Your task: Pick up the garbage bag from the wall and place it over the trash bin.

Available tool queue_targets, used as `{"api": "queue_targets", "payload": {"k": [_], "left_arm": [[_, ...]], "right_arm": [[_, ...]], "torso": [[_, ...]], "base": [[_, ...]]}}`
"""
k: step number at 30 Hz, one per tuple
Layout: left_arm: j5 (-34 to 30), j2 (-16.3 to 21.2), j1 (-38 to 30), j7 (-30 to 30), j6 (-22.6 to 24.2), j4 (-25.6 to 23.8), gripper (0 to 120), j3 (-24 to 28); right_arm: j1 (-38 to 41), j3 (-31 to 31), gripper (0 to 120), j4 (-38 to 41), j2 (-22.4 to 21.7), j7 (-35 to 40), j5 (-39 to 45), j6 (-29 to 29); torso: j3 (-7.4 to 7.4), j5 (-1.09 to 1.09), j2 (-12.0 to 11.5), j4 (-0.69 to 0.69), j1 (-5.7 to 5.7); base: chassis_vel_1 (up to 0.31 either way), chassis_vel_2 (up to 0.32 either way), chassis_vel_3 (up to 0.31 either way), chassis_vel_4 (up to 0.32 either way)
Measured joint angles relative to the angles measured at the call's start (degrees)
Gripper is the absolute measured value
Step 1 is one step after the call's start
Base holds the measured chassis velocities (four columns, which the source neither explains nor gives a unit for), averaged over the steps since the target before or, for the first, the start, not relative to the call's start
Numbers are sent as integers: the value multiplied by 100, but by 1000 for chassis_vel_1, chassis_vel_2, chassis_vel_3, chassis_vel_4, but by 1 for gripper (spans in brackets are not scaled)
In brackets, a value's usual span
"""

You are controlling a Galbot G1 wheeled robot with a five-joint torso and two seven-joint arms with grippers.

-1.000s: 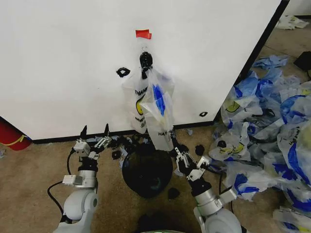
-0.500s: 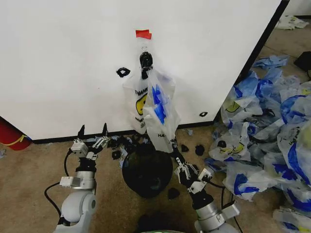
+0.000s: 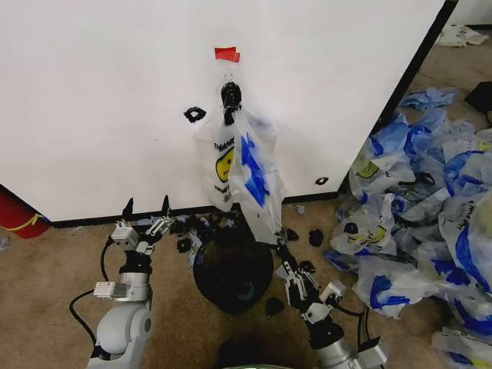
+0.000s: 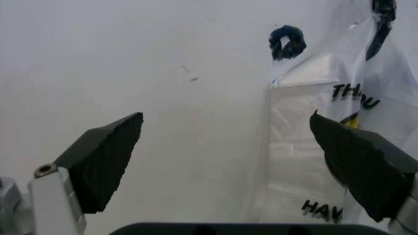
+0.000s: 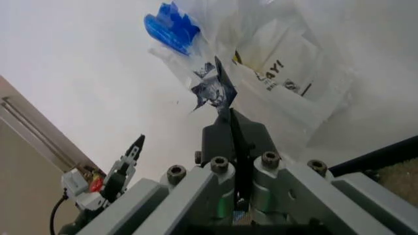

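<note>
On the left, the left gripper (image 3: 146, 208) waits low near the black base trim with its jaws spread wide and empty, the thin translucent white plastic garbage bag (image 3: 240, 171) with its yellow smiley face lying up and to its right. That bag hangs long-axis vertical from a small hook on the large flat white wall (image 3: 100, 92), directly above the small round black trash bin (image 3: 233, 275) on the floor. Right of the bin, the right gripper (image 3: 286, 263) is the nearer one, jaws pinched together on the bag's lower corner, so the bag stretches up and away from it toward the hook.
</note>
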Motion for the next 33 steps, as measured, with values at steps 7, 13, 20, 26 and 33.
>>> {"api": "queue_targets", "payload": {"k": [7,13,20,26,33], "left_arm": [[-2,-5,10,2,-54,5,100,1],[-2,-10,28,4,-100,20,100,1],[-5,-4,34,4,-121,21,100,-3],[-4,-22,44,4,-131,20,100,2],[10,-43,46,7,-135,20,100,15]], "right_arm": [[-202,113,0,-55,38,-137,-173,94],[-403,163,0,-73,84,-226,-300,150],[-615,224,0,-111,141,-310,-391,230],[-801,303,0,-161,176,-420,-443,333],[-766,323,0,-226,186,-465,-456,384]], "torso": [[0,0,0,0,0],[0,0,0,0,0],[0,0,0,0,0],[0,0,0,0,0],[1,0,0,-1,0]], "base": [[0,0,0,0],[0,0,0,0],[0,0,0,0],[0,0,0,0],[0,0,0,0]]}}
